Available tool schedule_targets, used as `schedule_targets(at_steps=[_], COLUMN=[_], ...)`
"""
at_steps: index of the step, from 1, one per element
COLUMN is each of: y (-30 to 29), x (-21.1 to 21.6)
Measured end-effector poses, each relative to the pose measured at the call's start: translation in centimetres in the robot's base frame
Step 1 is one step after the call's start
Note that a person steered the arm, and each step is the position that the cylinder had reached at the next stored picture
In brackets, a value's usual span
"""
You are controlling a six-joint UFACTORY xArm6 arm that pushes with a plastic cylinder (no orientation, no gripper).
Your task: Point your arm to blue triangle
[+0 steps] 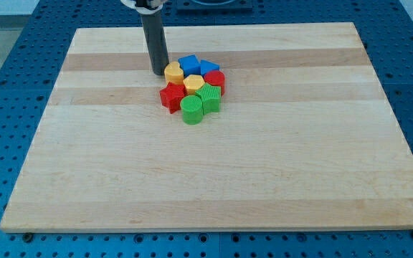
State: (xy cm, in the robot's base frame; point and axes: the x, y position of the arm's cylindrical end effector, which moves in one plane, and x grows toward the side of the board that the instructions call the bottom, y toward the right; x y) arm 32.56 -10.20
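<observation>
Eight packed blocks, blue triangle point(209, 67) half-hidden at the back, my tip point(159, 73) beside yellow block point(173, 71); no claw.

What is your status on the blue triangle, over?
My tip at cluster's upper-left, beside yellow block. Blue triangle at cluster's upper-right. Blue block sits between.

Wooden board point(214, 179) lies on a blue perforated table point(6, 43). Blocks cluster in the upper middle of the frame. A yellow block point(173, 71) sits at the cluster's left, touching a blue block point(188, 64). A yellow hexagon point(193, 84) occupies the centre. A red cylinder point(216, 79) stands right. A red star point(171, 96) lies lower left. A green cylinder point(191, 110) and a green block point(210, 99) sit lowest.
</observation>
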Motion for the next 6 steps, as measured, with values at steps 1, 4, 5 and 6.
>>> schedule_targets(at_steps=[1, 4, 5, 6], y=[-0.1, -2.7, -1.6, -0.6], x=[0.0, 2.3, 2.5, 2.5])
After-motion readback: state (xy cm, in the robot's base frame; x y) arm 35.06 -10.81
